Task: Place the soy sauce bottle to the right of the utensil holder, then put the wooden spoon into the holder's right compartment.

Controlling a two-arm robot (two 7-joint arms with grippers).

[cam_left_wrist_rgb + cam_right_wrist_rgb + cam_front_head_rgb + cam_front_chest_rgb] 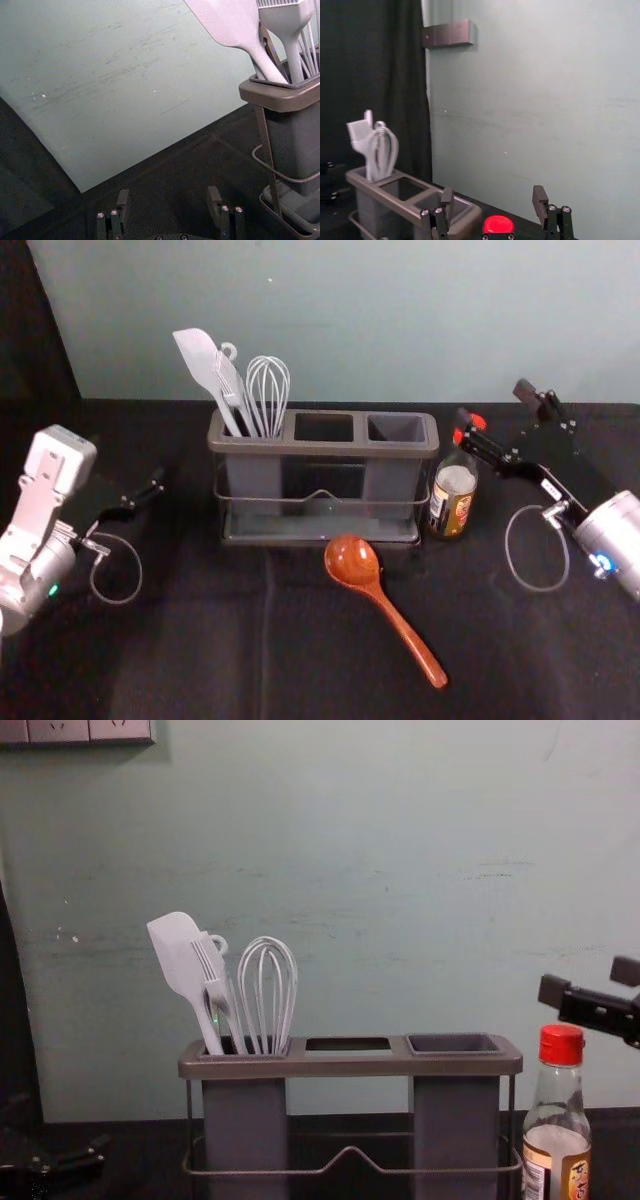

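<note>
The utensil holder (323, 440) stands upright, with its right compartment (397, 428) empty. Just right of it is the upright soy sauce bottle (454, 496), red-capped. The wooden spoon (385, 602) lies in front of the holder, bowl toward it. My right gripper (495, 405) is open above and beside the bottle cap; in the right wrist view the gripper (493, 200) has nothing between its fingertips, and the red cap (498, 224) shows low between the fingers. My left gripper (150, 490) is left of the holder; in the left wrist view the gripper (168, 197) stands open and empty.
A white spatula (176, 955), a brush (214, 975) and a whisk (267, 990) rise from the holder's left compartment. A pale wall (350, 320) stands behind the black-covered table (200, 640).
</note>
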